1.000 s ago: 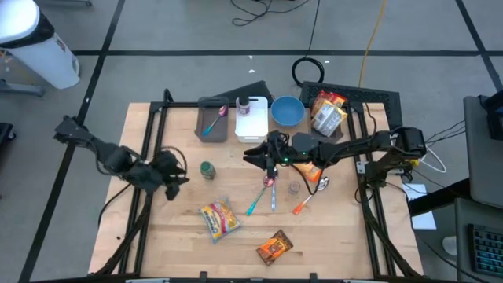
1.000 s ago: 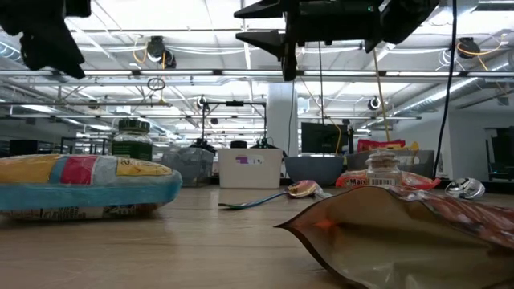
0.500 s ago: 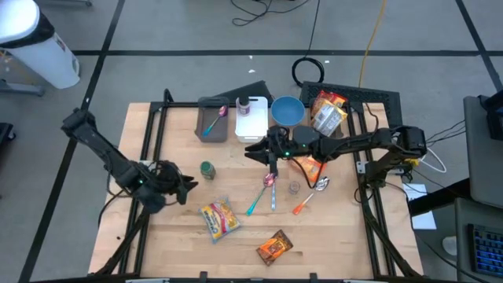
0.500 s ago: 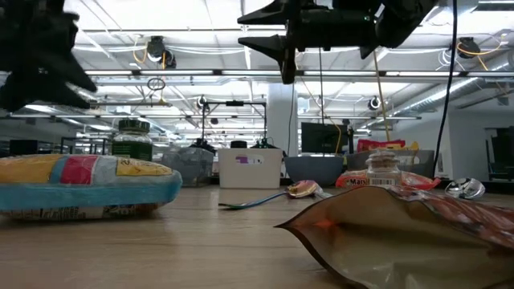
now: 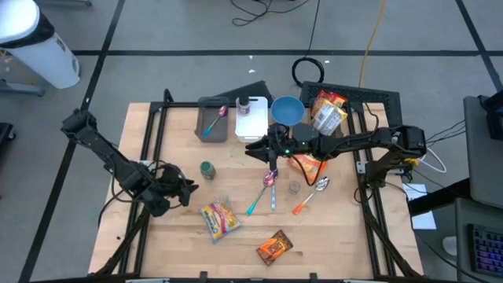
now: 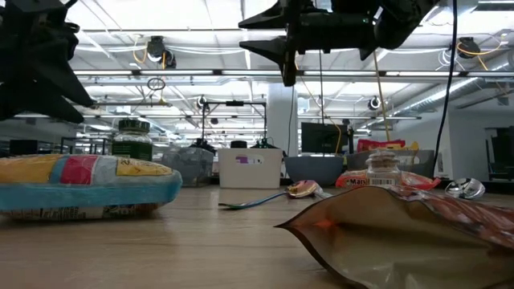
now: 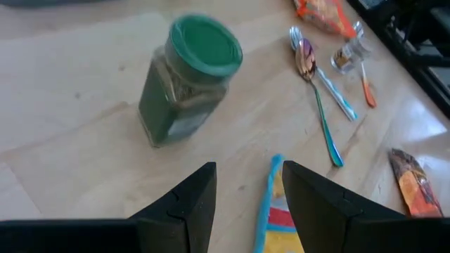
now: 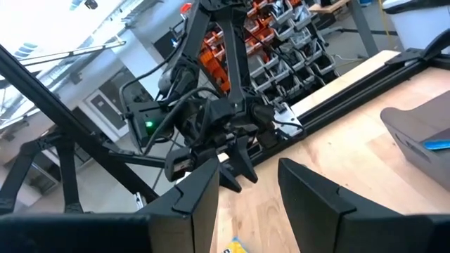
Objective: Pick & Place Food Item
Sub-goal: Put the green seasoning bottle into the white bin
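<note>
A yellow snack bag (image 5: 220, 218) with a blue edge lies flat on the wooden table; it also shows in the left wrist view (image 7: 278, 211) and the low view (image 6: 80, 185). A green-lidded jar (image 5: 207, 169) stands upright just beyond it (image 7: 188, 84). A brown pouch (image 5: 274, 248) lies near the front edge. My left gripper (image 5: 191, 191) is open and empty above the table, between the jar and the yellow bag (image 7: 246, 204). My right gripper (image 5: 250, 151) is open and empty, high above the table's middle (image 6: 281, 48).
A grey bin (image 5: 213, 119), a white container (image 5: 251, 118), a blue bowl (image 5: 288, 110) and snack bags (image 5: 328, 112) stand along the far edge. Spoons (image 5: 263, 192), a small clear jar (image 5: 294, 187) and an orange bag (image 5: 309, 167) lie mid-table.
My left gripper has moved toward the table's near edge and a little right, closer to the yellow snack bag, and stays open. My right gripper has drifted slightly toward the far edge. Nothing on the table has moved.
</note>
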You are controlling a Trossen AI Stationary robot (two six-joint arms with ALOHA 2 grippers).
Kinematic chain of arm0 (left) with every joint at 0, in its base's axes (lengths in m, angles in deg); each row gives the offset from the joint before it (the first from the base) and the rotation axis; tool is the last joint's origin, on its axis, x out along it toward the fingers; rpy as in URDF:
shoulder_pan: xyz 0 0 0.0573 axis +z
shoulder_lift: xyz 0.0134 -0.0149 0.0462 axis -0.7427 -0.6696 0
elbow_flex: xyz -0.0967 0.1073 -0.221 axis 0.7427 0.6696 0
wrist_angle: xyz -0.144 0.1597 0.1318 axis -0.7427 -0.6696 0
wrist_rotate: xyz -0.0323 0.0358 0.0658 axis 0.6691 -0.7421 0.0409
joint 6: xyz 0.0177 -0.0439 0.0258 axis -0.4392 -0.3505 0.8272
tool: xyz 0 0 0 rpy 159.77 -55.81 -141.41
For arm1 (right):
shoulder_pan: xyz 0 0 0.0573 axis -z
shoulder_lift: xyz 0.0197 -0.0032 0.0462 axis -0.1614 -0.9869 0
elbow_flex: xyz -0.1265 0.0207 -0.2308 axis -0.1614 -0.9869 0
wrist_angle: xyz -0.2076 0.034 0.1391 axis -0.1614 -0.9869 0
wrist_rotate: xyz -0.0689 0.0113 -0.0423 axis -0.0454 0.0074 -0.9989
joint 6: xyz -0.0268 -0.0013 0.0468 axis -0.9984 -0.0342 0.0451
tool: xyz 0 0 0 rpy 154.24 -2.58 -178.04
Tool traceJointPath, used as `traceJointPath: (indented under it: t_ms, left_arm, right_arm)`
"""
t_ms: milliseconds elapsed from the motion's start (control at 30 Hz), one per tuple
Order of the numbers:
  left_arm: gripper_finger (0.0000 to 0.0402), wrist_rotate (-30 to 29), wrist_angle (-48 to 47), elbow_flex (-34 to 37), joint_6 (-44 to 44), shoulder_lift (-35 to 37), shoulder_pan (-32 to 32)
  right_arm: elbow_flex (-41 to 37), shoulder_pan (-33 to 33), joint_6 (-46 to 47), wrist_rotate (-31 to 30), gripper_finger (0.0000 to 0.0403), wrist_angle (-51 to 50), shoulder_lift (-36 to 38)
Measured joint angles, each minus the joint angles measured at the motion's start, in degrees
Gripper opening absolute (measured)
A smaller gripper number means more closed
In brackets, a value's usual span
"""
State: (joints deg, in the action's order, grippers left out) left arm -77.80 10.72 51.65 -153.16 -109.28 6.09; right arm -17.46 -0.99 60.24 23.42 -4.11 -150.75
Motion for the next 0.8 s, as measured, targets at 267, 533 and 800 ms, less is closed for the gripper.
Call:
traceJointPath:
  t_ms: [267, 533, 800]
  left_arm:
    - [0.0171, 3.7, -0.1, 0.0, -2.8, 0.0, 0.0]
    - [0.018, 7.0, -6.1, -0.1, -10.7, 0.0, 0.0]
    - [0.0245, 10.9, -8.0, -0.1, -15.3, 0.0, 0.0]
  right_arm:
    - [0.0, 0.0, -0.1, -0.1, 0.0141, 0.0, 0.0]
    - [0.0, 0.0, -0.1, -0.1, 0.0141, 0.0, 0.0]
    - [0.0, 0.0, -0.1, -0.1, 0.014, 0.0, 0.0]
